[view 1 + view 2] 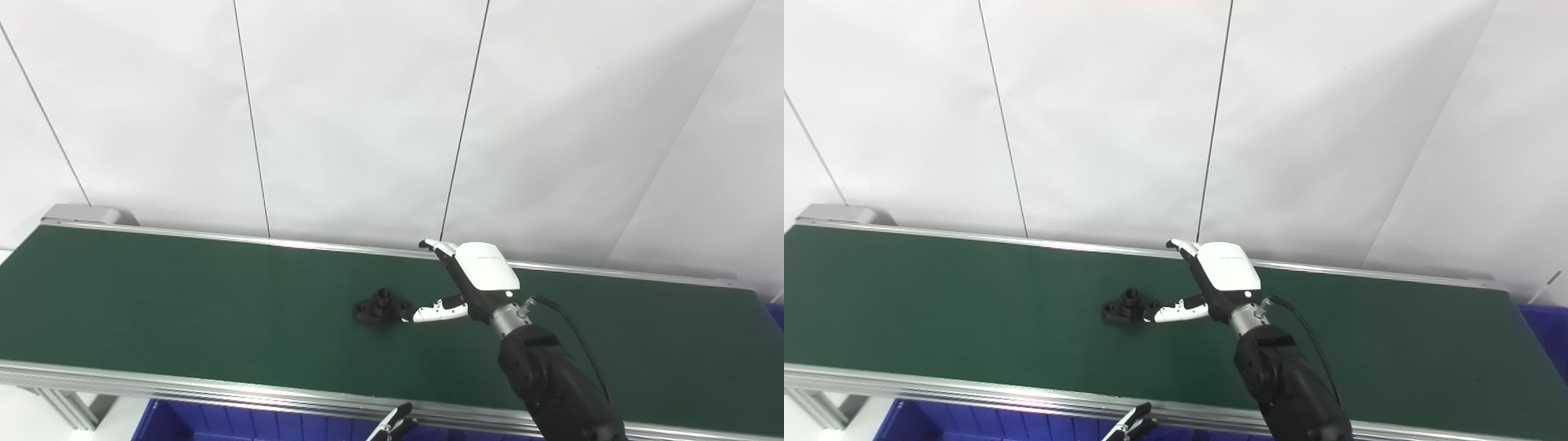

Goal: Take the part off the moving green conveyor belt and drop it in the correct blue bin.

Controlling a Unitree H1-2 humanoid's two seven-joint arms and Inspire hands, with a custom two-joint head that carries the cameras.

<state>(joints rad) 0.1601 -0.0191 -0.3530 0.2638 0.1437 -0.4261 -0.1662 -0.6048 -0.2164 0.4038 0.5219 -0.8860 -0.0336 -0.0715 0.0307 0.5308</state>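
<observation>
The right hand is spread wide and empty over the belt, thumb stretched toward the part and its tip at or just short of the part's right lug; whether they touch cannot be told. The other fingers reach toward the belt's far rail.

The belt carries the part near its middle, about halfway between the far and near rails. Since the belt moves, the grasp is best made with the hand matching the part's drift, not stabbing at one spot. I would bring the fingers over and past the raised collar, then close so thumb and fingers pinch the collar or the flat base from opposite sides. A thumb-only nudge would likely spin or push the part away. Lift straight up before swinging toward a bin.

The bin below the near rail shows only a strip of its rim, and another blue bin peeks in at the belt's right end, so which is correct cannot be judged. The left hand shows only as fingertips at the bottom edge; its state cannot be told. The part's small details are too dark to read.
</observation>
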